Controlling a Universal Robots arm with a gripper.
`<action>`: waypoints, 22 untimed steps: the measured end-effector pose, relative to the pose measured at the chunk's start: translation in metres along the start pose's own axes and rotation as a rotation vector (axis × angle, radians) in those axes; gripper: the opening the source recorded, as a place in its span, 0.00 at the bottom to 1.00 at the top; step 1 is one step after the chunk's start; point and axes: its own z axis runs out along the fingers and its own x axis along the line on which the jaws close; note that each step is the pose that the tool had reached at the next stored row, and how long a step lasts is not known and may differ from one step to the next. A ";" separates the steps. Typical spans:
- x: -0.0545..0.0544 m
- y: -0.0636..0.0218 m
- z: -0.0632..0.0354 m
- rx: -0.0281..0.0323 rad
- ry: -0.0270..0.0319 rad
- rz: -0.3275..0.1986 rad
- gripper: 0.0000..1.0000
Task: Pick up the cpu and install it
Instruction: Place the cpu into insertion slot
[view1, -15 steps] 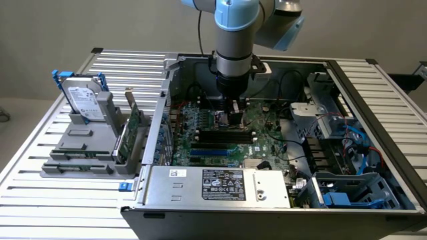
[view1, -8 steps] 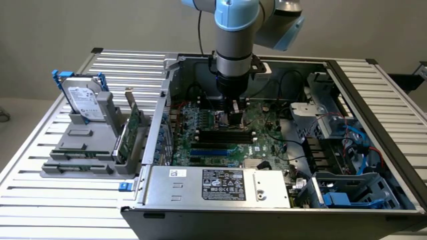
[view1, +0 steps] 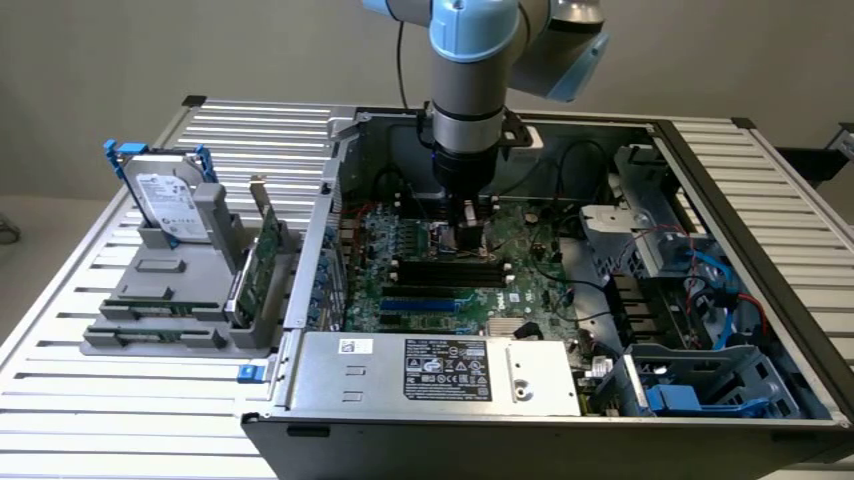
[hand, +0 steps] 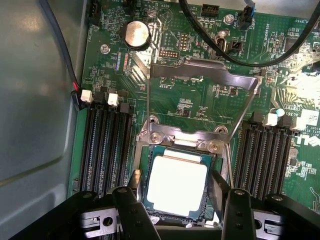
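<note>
In the exterior view, the arm's single black gripper (view1: 469, 222) reached straight down into the open grey metal computer case (view1: 534, 440), low over the green motherboard (view1: 541, 290). One silver hard drive with a white label and blue bracket (view1: 168, 196) stood well apart from it, outside the case on the exterior view's left.

In the wrist view, the one cpu (hand: 177, 182), a small flat square chip with a pale silver top, lay directly under the gripper (hand: 175, 200), in the socket and squared to the gripper's span. The gripper stood wide across the chip, but whether it clamped the chip or merely flanked it could not be told. One hinged steel retention frame (hand: 200, 75) stood raised just beyond the chip. Two banks of black memory slots (hand: 107, 145) flanked the gripper, one on each side.
</note>
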 end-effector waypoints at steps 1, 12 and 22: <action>0.000 0.0000 0.0000 0.0014 -0.0002 0.006 0.63; 0.000 0.0000 -0.0003 0.0183 -0.0033 0.069 0.63; 0.000 0.0003 -0.0001 0.0266 -0.0051 0.103 0.57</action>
